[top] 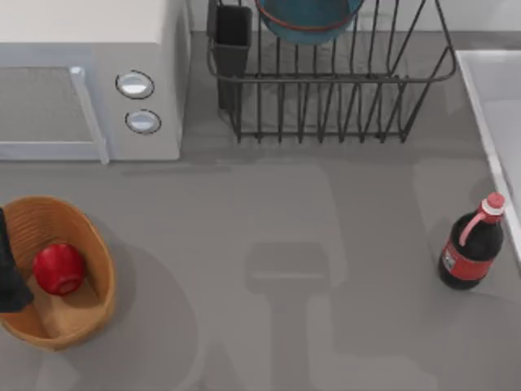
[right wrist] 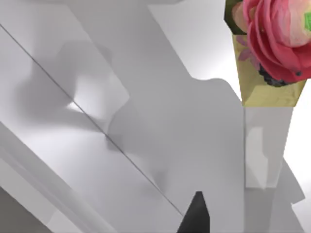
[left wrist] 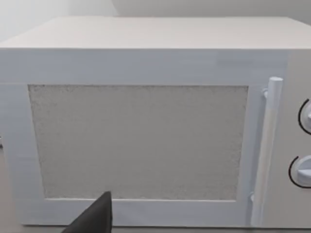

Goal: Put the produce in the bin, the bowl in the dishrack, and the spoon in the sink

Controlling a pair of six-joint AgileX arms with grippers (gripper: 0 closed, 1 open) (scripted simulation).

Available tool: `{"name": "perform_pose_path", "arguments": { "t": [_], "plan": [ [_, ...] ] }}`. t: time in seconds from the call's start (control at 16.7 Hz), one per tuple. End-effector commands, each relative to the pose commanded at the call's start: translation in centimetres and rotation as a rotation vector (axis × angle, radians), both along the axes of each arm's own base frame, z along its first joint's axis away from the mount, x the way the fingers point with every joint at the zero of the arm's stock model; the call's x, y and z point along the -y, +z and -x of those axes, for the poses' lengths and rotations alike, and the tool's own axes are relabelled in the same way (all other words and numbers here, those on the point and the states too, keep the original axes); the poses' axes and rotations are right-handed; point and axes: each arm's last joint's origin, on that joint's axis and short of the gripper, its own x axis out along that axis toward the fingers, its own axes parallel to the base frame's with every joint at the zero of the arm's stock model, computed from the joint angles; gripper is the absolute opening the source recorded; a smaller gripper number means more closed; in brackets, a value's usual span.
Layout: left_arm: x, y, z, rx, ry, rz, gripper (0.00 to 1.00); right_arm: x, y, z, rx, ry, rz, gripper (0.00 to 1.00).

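Red produce: a small glossy red rounded fruit (top: 59,268) is seen lying inside the bin, on its lighter bottom, towards the bin's left side.
Bin: an oval orange-tan woven basket (top: 96,252) is placed at the table's near left; it is upright and holds the fruit.
Bowl: a large round teal-blue glazed bowl with a thin reddish-brown rim (top: 308,19) is seated in the dishrack at the far edge of the top view, partly cut off by the frame.
Dishrack: a large black wire rack of thin upright bars (top: 342,90) stands at the far centre of the table, with a dark rectangular utensil cup (top: 232,41) at its left corner.
Sink: a white smooth basin with a raised pale rim (top: 488,122) is located along the table's right edge.
Spoon: its position cannot be told.
Bottle: a dark bottle with a red cap and red label (top: 472,244) stands upright near the sink's rim, well apart from the basket.
Microwave: a white box with two round knobs (top: 138,102) is set at the far left; its door and handle are faced in the left wrist view (left wrist: 141,141).
Left gripper: a dark part (top: 10,273) is noted at the basket's left edge; whether it is released or clenched cannot be told.
Right gripper: one dark fingertip (right wrist: 195,216) is seen before pale surfaces; grip state cannot be told.
Flower picture: a pink bloom on a yellow block (right wrist: 272,48) is recorded in the right wrist view.
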Motion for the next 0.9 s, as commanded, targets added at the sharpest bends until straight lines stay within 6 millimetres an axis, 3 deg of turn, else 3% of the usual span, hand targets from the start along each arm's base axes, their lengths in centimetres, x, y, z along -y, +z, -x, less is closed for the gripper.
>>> {"name": "perform_pose_path", "arguments": {
  "t": [0.3, 0.54, 0.9],
  "plan": [
    [0.0, 0.0, 0.0, 0.000, 0.000, 0.000, 1.00, -0.1, -1.7, 0.3, 0.003, 0.002, 0.001, 0.00],
    [0.0, 0.0, 0.0, 0.000, 0.000, 0.000, 1.00, -0.2, -1.8, 0.3, 0.002, 0.003, 0.001, 0.00],
    [0.0, 0.0, 0.0, 0.000, 0.000, 0.000, 1.00, -0.2, -1.8, 0.3, 0.002, 0.003, 0.001, 0.45]
  ]
}}
